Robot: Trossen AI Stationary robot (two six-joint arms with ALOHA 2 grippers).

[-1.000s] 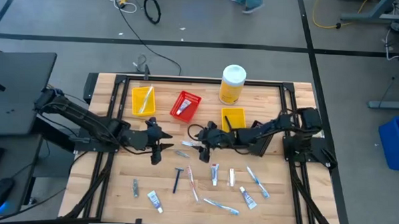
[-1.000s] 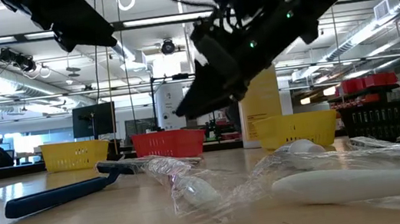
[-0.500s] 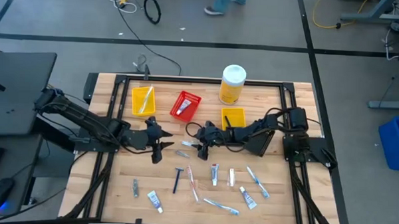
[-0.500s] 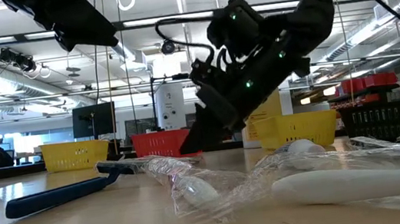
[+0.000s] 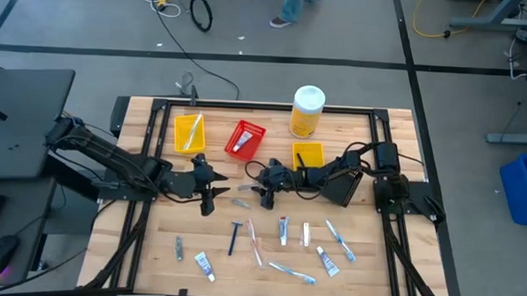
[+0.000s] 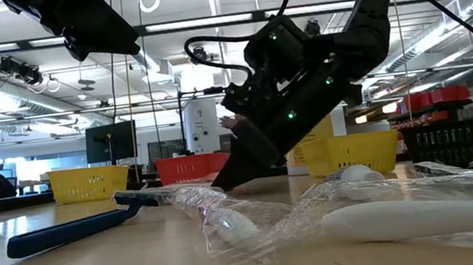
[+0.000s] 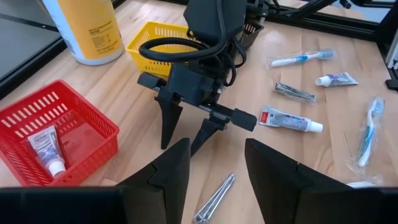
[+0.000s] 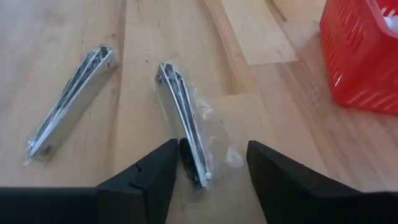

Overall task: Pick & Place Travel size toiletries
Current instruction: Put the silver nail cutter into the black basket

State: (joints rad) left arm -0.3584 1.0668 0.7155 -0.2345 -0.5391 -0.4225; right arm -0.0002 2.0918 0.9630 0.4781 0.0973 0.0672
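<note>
My right gripper [image 5: 264, 194] [image 8: 211, 146] is open and low over the table's middle, its fingertips standing on either side of a slim metal piece in clear wrap [image 8: 185, 127] that lies flat. A second wrapped metal piece [image 8: 68, 109] lies beside it. My left gripper [image 5: 211, 199] [image 7: 216, 146] is open and hovers just left of them, holding nothing. Toothpaste tubes [image 5: 283, 228], toothbrushes [image 5: 339, 239] and a dark razor [image 5: 234, 237] lie scattered on the near half of the table. My right gripper comes down slanting from the table's right, with one finger [image 8: 161, 168] close beside the end of the wrapped metal piece [image 8: 194, 168] and the other farther off. I cannot tell whether either finger touches it. The piece lies flat on the table.
A red bin [image 5: 244, 138] holding one tube, two yellow bins [image 5: 188, 132] [image 5: 308, 156] and a big yellow bottle [image 5: 306, 112] stand along the far side. A black bin [image 5: 346, 188] sits under my right arm. Both grippers are close together at the table's middle.
My right gripper has moved down toward the table and a little toward its left edge, coming over the wrapped metal pieces. My left gripper has kept still.
</note>
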